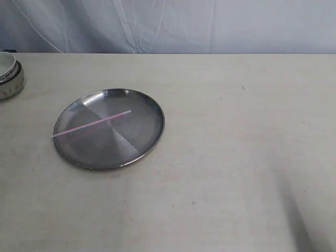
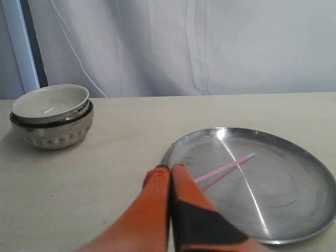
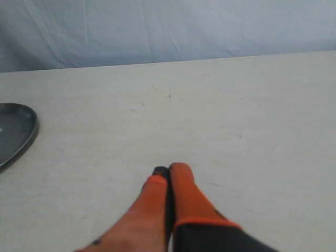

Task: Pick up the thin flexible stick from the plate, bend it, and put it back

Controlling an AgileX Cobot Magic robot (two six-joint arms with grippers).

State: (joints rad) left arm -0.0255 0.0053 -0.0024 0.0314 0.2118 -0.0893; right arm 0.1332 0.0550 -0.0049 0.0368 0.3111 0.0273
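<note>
The thin pink stick [image 1: 90, 124] lies straight across the silver plate [image 1: 137, 140] left of the table's middle, one end poking past the plate's left rim. Neither gripper shows in the exterior view. In the left wrist view my left gripper [image 2: 170, 169] is shut and empty, its orange fingertips just short of the plate [image 2: 294, 210]; the stick [image 2: 226, 167] lies beyond them with a mirrored reflection beside it. In the right wrist view my right gripper [image 3: 169, 170] is shut and empty above bare table, with the plate's edge [image 3: 21, 131] far off to one side.
A white ceramic bowl [image 1: 6, 64] nested in a metal bowl [image 1: 13, 86] stands at the far left edge; the left wrist view shows the same bowls [image 2: 51, 113]. A pale curtain [image 1: 168, 23] hangs behind the beige table [image 1: 236, 147].
</note>
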